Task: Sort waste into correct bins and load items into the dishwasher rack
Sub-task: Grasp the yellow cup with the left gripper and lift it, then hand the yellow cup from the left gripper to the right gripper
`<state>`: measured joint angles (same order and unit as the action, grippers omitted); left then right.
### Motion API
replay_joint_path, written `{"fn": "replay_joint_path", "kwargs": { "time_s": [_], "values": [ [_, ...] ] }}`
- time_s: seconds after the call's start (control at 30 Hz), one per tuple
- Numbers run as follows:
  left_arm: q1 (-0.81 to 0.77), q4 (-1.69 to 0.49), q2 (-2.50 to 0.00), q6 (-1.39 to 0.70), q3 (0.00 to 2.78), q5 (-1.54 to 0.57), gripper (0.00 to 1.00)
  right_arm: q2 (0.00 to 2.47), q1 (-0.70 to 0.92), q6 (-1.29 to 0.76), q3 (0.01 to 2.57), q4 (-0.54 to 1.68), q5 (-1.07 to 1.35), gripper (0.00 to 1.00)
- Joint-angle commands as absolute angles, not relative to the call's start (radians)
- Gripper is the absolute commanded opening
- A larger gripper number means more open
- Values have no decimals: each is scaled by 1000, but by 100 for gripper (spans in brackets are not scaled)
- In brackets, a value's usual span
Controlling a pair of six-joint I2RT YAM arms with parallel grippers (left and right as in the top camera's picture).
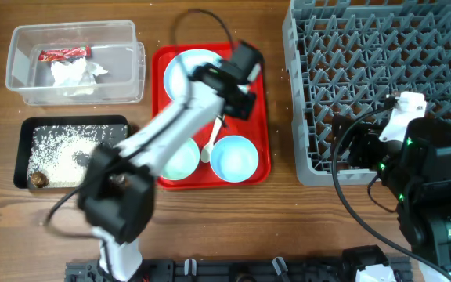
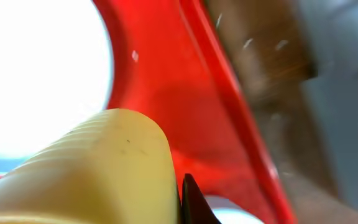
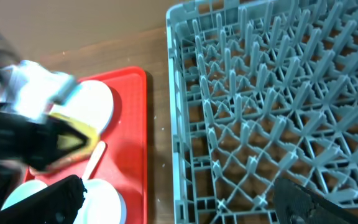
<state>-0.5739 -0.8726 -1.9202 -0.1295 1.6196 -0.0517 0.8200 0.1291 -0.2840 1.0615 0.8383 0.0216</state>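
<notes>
My left gripper (image 1: 236, 95) hangs over the red tray (image 1: 261, 117) and is shut on the small yellow cup (image 2: 92, 168). The cup also shows in the right wrist view (image 3: 73, 134); the arm hides it from overhead. On the tray lie the pale blue plate (image 1: 185, 69), two blue-green bowls (image 1: 234, 157) (image 1: 180, 163) and the white spoon (image 1: 208, 147). My right gripper (image 3: 179, 205) is open and empty above the front-left corner of the grey dishwasher rack (image 1: 382, 47). The carrot is out of view.
The clear tub (image 1: 22, 86) at the back left holds the red wrapper (image 1: 65, 53) and white tissue (image 1: 77, 74). The black tray (image 1: 73, 123) in front of it holds rice (image 1: 61, 149) and a brown scrap (image 1: 37, 180). A strip of bare table separates the red tray from the rack.
</notes>
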Motion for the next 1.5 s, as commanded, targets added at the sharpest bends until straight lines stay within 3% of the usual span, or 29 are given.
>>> {"fn": "replay_joint_path", "kwargs": {
  "time_s": [0.0, 0.1, 0.23, 0.43, 0.53, 0.7, 1.1, 1.47],
  "values": [
    [-424, -876, -1736, -183, 1661, -424, 4, 843, 131, -288, 1078, 787, 88, 100],
    [-278, -881, -1674, -192, 1661, -736, 4, 879, 131, -287, 1078, 730, 170, 100],
    [-127, -959, -1664, -243, 1661, -862, 4, 970, 131, -276, 1078, 609, 406, 100],
    [-73, -985, -1664, -75, 1661, -1349, 4, 1157, 131, -212, 1078, 381, 898, 100],
    [-70, -985, -1665, -31, 1661, -1488, 4, 1234, 131, -208, 1078, 296, 1077, 100],
    [-74, -986, -1665, -30, 1661, -1522, 4, 1307, 144, -211, 1078, 208, 1200, 100],
    [-204, -986, -1668, -38, 1661, -1511, 4, 1310, 206, -273, 1078, -15, 1171, 99],
    [-223, -985, -1668, -60, 1661, -1538, 4, 1311, 206, -273, 1078, -52, 1172, 89]
  ]
}}
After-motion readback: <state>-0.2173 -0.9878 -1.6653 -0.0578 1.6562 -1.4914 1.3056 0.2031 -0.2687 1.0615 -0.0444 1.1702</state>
